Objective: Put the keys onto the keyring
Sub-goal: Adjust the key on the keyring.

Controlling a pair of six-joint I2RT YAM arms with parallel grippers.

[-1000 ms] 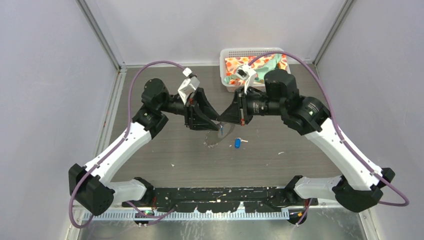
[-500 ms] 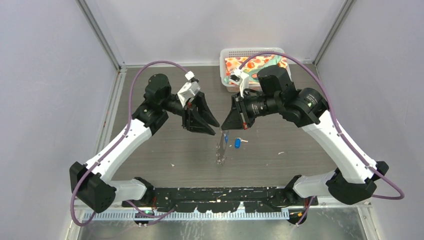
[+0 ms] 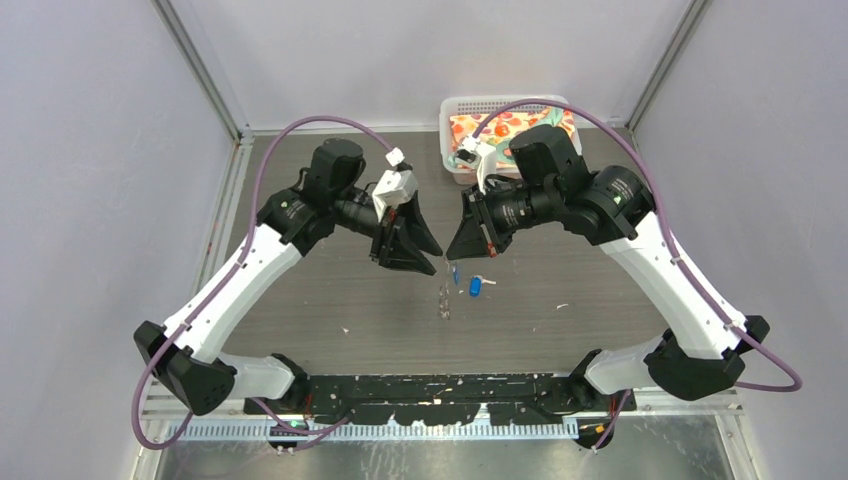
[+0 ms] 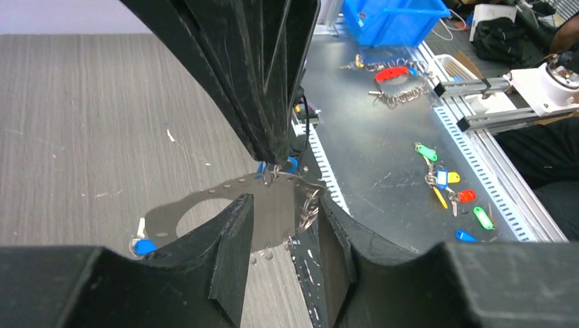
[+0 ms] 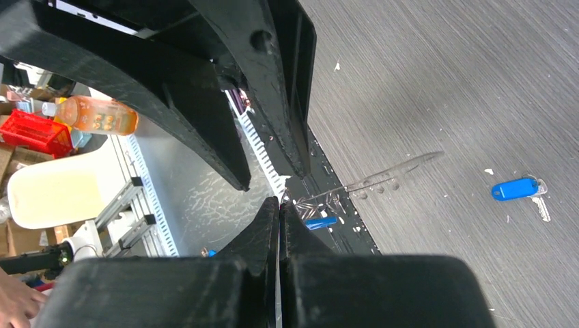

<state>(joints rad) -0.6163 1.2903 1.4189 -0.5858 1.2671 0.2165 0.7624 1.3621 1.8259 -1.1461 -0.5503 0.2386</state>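
Silvery-grey wire of the keyring [image 3: 444,300] hangs mid-table from the right gripper [image 5: 278,206], whose fingers are pressed together on its rim. Seen from above it is nearly edge-on, its long axis running toward the table's near edge. The left gripper [image 4: 283,205] stands spread on either side of the ring's arc; whether it touches the ring cannot be told. One blue key [image 3: 455,272] sits just beside the right fingertips, perhaps already threaded. The loose key [image 3: 475,286] lies flat just toward the table's right edge from the ring, long axis across the table, blade pointing at that edge. It is nearer the right arm, but only the left is free
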